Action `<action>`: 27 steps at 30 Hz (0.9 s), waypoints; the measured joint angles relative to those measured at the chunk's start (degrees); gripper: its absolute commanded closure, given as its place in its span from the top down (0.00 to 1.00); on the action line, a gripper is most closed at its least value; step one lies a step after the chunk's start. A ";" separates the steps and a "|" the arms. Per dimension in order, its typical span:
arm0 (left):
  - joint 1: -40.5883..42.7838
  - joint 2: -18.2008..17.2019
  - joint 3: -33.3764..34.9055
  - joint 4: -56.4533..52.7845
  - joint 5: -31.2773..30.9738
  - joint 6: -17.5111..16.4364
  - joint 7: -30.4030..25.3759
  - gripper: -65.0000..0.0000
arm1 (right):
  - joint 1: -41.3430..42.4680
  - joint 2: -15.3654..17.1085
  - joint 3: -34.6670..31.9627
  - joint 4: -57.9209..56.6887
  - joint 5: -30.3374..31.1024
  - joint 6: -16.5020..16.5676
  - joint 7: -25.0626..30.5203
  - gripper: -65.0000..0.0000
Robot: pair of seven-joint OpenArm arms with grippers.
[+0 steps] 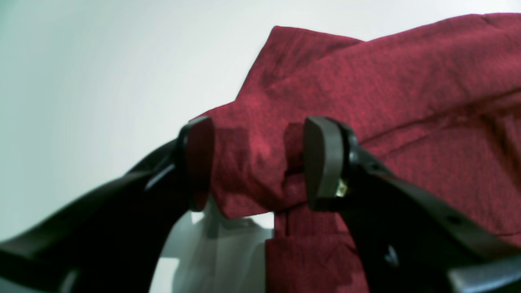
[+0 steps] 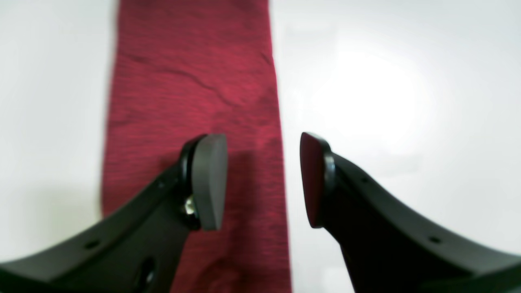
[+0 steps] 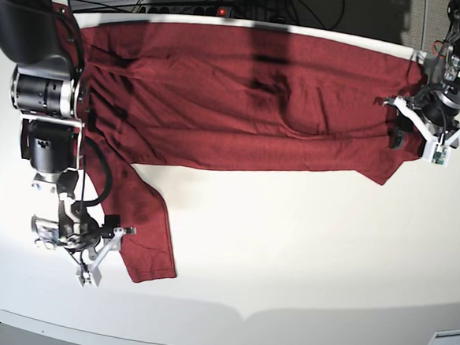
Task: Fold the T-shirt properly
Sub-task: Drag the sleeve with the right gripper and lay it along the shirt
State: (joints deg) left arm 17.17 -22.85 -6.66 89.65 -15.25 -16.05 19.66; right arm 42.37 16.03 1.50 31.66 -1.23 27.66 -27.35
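The dark red T-shirt (image 3: 243, 102) lies spread along the back of the white table, one long sleeve (image 3: 147, 230) trailing toward the front left. My left gripper (image 3: 413, 134) is at the shirt's right end. In the left wrist view its jaws stand half open (image 1: 260, 162) around a bunched fold of the T-shirt (image 1: 407, 101), without pinching it. My right gripper (image 3: 108, 251) is at the sleeve's end. In the right wrist view it is open (image 2: 262, 181), straddling the long edge of the sleeve (image 2: 191, 81), one finger (image 2: 209, 183) over fabric and the other over bare table.
The white table (image 3: 288, 248) stretches in front of the shirt to its front edge. Dark cables and a power strip (image 3: 218, 10) run behind the back edge. My right arm's black body (image 3: 46, 96) stands over the shirt's left end.
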 measured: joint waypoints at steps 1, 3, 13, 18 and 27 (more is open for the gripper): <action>0.00 0.00 0.00 0.00 0.00 0.00 0.02 0.52 | 0.00 -0.02 0.00 -0.81 -0.59 -0.11 0.68 0.45; 0.00 0.00 0.00 0.00 0.00 0.00 0.02 0.52 | 0.00 0.00 0.00 -2.47 -2.56 -0.70 1.01 0.45; 0.00 0.00 0.00 0.00 0.00 0.00 0.02 0.52 | 0.37 0.28 0.02 -7.93 -3.15 -1.14 3.82 0.45; 0.00 0.00 0.00 0.00 0.00 0.00 0.02 0.52 | 0.50 0.33 0.11 -10.49 -3.02 -1.09 3.63 0.36; 0.00 0.00 0.00 0.00 0.00 0.00 0.02 0.52 | 0.31 -0.02 0.22 -11.47 -8.00 -0.42 6.73 0.00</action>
State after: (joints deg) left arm 17.17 -22.85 -6.66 89.65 -15.25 -16.05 19.68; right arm 42.68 16.01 1.72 20.18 -9.23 27.24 -20.62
